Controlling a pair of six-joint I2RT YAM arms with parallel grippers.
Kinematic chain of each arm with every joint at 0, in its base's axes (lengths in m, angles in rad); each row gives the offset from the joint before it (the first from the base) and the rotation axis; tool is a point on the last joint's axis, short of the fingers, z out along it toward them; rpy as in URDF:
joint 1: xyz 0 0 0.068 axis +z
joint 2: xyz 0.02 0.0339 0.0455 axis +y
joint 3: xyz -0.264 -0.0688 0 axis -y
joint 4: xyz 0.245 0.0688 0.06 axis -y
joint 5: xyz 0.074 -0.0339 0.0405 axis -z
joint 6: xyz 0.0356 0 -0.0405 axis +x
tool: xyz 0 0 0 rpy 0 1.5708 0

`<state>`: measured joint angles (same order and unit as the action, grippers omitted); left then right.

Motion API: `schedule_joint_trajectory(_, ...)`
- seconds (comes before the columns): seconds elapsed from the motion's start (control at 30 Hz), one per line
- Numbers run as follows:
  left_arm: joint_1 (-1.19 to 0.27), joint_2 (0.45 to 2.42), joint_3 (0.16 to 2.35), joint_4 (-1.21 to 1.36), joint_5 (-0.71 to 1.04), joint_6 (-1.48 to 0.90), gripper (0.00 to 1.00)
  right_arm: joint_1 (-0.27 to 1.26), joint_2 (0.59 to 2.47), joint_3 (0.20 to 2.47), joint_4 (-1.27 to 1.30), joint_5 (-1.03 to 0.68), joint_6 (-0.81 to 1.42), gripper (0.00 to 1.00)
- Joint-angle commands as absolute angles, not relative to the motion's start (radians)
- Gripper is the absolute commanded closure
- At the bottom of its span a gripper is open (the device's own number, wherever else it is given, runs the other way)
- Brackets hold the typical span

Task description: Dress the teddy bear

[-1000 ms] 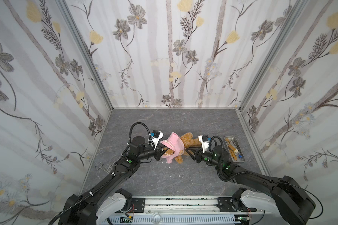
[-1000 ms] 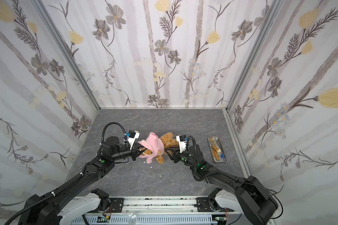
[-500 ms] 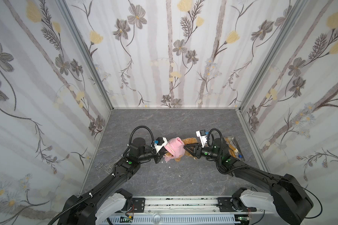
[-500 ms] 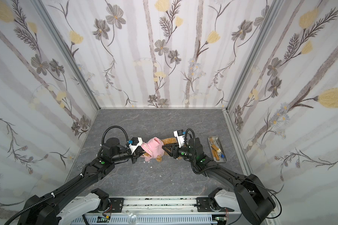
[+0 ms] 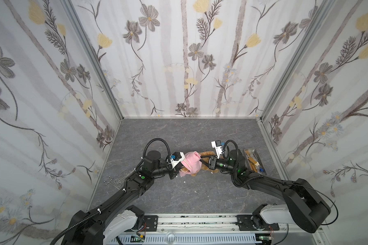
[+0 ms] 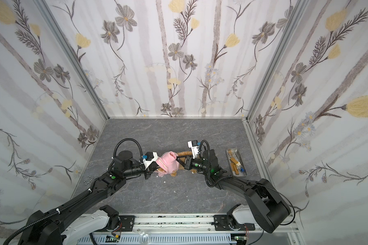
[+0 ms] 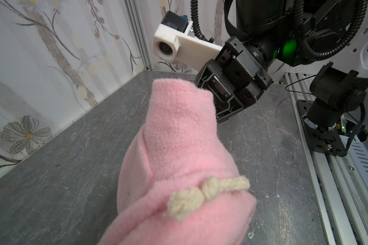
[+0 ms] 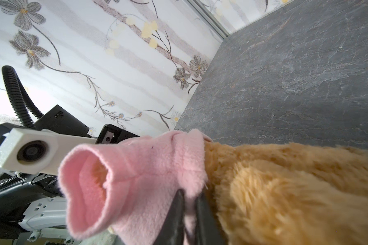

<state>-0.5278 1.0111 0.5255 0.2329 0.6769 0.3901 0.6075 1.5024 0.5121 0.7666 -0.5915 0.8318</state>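
Bear (image 8: 285, 191) looking soft, light, squashy; hoodie (image 8: 136, 169) limp fleece, best gripped at hem. Right jaws pinching hem shut beside bear; left jaws closed, hidden, seemingly holding hoodie.

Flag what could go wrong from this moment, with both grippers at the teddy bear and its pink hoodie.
1. The right gripper pinches only a thin fold of the pink hoodie, right beside the teddy bear. A pull might slip off the fabric or snag fur.
2. The left gripper is shut, but fabric hides its fingers in the left wrist view, so what it holds cannot be checked. The bundle could twist or drop if both arms pull apart.
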Motion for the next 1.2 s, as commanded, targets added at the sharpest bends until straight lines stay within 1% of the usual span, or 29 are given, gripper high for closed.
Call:
schedule_joint_trajectory(0.0, -0.536, 1.012, 0.543, 0.219, 0.678, 0.446, 1.00, 0.602, 1.483, 0.514, 0.753, -0.476, 0.870, 1.00)
schedule_joint_trajectory(0.13, -0.558, 0.992, 0.544, 0.159, 0.697, 0.524, 1.00, 0.569, 1.406, 0.444, 0.719, -0.289, 0.953, 1.00)
schedule_joint_trajectory(0.2, -0.591, 0.980, 0.547, 0.116, 0.665, 0.588, 1.00, 0.557, 1.372, 0.409, 0.725, -0.214, 1.004, 1.00)
schedule_joint_trajectory(0.5, -0.693, 0.981, 0.579, -0.033, 0.629, 0.738, 1.00, 0.555, 1.312, 0.314, 0.696, 0.004, 1.109, 1.00)
schedule_joint_trajectory(0.6, -0.699, 0.972, 0.580, -0.049, 0.638, 0.753, 1.00, 0.547, 1.299, 0.285, 0.680, 0.061, 1.112, 1.00)
schedule_joint_trajectory(0.73, -0.696, 0.944, 0.578, -0.047, 0.646, 0.758, 1.00, 0.538, 1.313, 0.268, 0.659, 0.081, 1.095, 1.00)
schedule_joint_trajectory(0.97, -0.658, 0.899, 0.569, -0.011, 0.694, 0.691, 1.00, 0.531, 1.389, 0.240, 0.649, 0.114, 1.039, 1.00)
schedule_joint_trajectory(1.07, -0.641, 0.881, 0.553, 0.004, 0.690, 0.676, 1.00, 0.511, 1.440, 0.228, 0.694, 0.090, 1.023, 1.00)
schedule_joint_trajectory(1.17, -0.640, 0.890, 0.543, 0.006, 0.666, 0.667, 1.00, 0.497, 1.481, 0.243, 0.747, 0.026, 0.993, 1.00)
